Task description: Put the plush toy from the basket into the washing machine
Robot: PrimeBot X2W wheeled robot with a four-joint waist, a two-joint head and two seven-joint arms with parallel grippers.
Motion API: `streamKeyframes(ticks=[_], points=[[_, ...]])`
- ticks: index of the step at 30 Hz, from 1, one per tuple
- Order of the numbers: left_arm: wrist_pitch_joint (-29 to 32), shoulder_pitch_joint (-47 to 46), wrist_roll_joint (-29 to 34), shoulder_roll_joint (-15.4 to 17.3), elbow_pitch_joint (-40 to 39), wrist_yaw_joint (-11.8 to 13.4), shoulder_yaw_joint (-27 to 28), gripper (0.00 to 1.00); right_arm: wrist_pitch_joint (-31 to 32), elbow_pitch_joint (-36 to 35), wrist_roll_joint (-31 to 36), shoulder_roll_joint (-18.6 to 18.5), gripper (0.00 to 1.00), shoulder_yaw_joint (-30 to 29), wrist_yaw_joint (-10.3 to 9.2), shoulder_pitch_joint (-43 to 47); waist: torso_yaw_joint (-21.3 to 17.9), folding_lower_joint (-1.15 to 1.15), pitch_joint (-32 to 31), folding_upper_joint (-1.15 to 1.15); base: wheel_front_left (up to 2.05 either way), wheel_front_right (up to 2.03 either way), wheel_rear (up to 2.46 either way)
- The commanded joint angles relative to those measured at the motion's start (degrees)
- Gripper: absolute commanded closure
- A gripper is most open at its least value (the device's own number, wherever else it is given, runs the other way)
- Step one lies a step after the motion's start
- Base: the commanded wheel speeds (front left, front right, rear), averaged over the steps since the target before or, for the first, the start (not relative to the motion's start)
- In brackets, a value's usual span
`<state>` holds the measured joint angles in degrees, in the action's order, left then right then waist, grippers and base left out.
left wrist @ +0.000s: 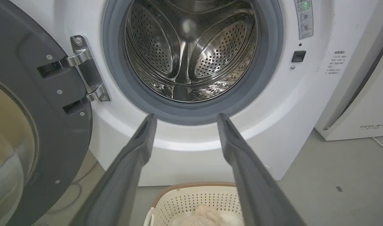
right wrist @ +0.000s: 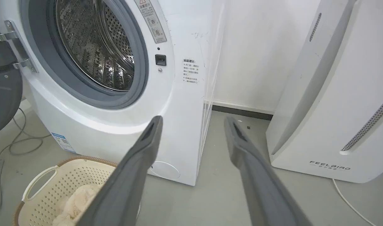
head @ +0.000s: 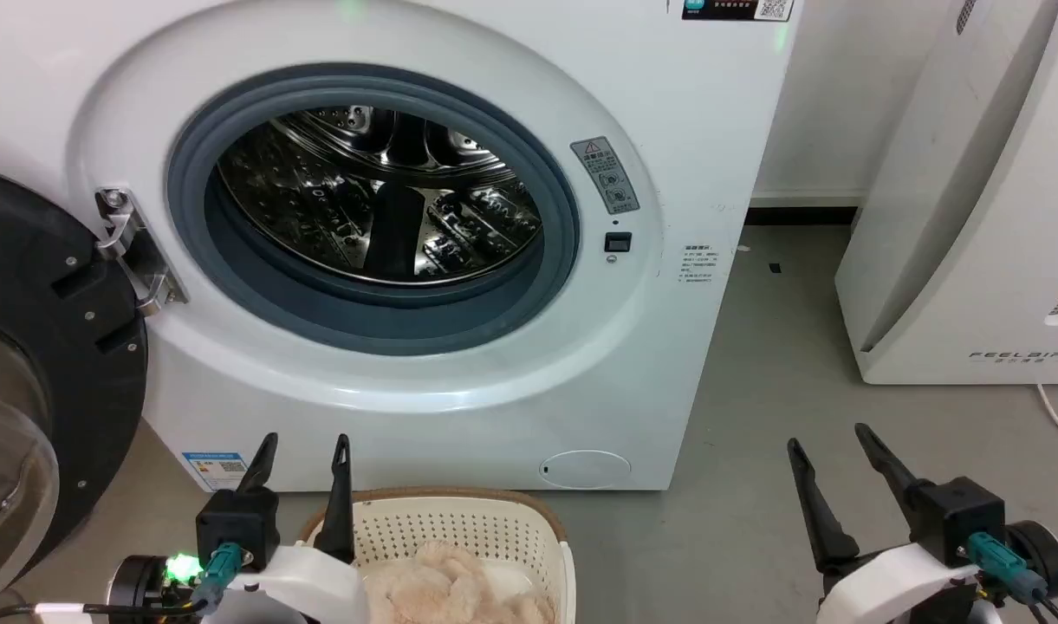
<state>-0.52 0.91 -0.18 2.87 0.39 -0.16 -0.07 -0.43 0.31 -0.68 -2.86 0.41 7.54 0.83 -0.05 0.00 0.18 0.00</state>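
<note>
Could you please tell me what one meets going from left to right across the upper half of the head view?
Open black-framed door → door hinge → steel drum → warning sticker → FEELBIRD-marked appliance.

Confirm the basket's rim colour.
Brown, woven-look, topping the cream perforated basket; clearest in the head view.

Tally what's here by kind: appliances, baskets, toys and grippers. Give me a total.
Appliances: 2, washing machine and FEELBIRD-marked appliance
Baskets: 1, basket on the floor
Plush toys: 1, plush toy lying in the basket
Grippers: 2, left gripper and right gripper, both open
Total: 6
</note>
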Motion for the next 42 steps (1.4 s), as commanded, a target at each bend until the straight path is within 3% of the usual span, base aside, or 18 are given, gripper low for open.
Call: streamKeyframes(ticks=[1, 42], points=[[-0.60, 0.22, -0.22, 0.00, 0.22, -0.06, -0.23, 0.00, -0.74, 0.08, -0.55, 0.00, 0.00, 0.18, 0.00, 0.06, -0.03, 0.00, 0.11, 0.00, 0.00, 0.00, 0.00], [-5.39, -5.79, -1.26, 0.53, 9.80, -2.28, -2.81, 0.00, -5.51, -0.63, -2.73, -0.01, 0.00, 2.75, -0.02, -2.61, -1.74, 0.00, 10.02, 0.00, 0.00, 0.00, 0.00]])
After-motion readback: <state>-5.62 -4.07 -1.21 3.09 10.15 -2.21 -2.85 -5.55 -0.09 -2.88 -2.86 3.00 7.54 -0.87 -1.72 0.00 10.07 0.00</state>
